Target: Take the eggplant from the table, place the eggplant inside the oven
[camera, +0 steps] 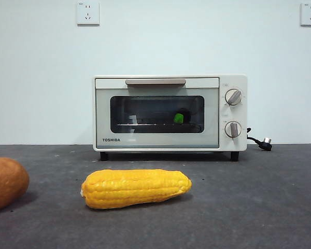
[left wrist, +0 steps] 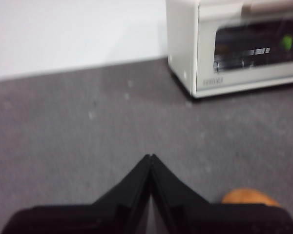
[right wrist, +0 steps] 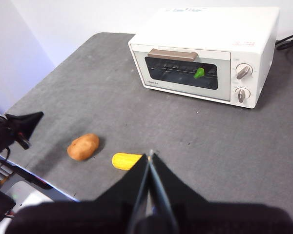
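Eggplant (camera: 179, 118) first: you can see its green stem end through the dark glass, lying on the wire rack inside the oven (camera: 212, 85), right of the window's centre, with its purple body hard to make out behind the door, so its long axis cannot be read. The door looks closed, so by these views the placing appears finished and little remains for you to do. Your left gripper (left wrist: 150, 157) hangs above the table (left wrist: 88, 136) with its jaws pressed together and nothing between them, the oven off ahead and to one side. Your right gripper (right wrist: 150, 155) is likewise pinched closed and empty, high and well back from the oven front. On the table you have only the corn cob (camera: 136, 188) and the round orange-brown vegetable (camera: 6, 182), both well apart from the oven.
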Robot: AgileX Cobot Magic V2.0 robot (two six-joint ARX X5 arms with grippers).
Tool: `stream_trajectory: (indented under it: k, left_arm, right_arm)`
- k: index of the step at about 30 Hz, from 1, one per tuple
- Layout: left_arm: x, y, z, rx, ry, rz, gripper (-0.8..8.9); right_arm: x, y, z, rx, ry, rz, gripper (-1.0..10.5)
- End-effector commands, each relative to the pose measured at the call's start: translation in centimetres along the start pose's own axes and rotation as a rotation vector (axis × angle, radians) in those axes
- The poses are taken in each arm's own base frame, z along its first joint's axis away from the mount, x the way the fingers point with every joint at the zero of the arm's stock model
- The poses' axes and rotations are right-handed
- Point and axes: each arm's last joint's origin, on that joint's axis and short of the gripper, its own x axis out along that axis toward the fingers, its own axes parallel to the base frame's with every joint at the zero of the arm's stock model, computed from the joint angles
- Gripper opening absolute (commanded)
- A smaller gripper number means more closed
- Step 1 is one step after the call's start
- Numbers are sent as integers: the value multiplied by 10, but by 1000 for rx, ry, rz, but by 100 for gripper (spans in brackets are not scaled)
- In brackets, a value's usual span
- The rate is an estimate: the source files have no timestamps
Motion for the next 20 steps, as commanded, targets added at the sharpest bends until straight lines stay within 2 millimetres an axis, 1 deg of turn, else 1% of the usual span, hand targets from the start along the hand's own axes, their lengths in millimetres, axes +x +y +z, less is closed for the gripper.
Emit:
stream_trajectory:
  k: [1,3,9,12,20]
  left_arm:
    - [5,-1,-12,-55,19,-9,-4]
    - [9,-1,-20,-92,38,-9,-4]
    - [9,-2,-20,-95,34,-24,-4]
    - [9,-2,-20,-125,37,-26,-4]
    - [9,-2,-20,-126,43,-27,-4]
  right_arm:
    - [4,-1,-2,0,36,-8,1]
    - [5,-1,-1,1,41,-12,1]
    - [11,-3,2,4,56,-32,1]
    - [13,-3,4,5,63,-36,1]
    - [25,-5,9,12,98,-48,1]
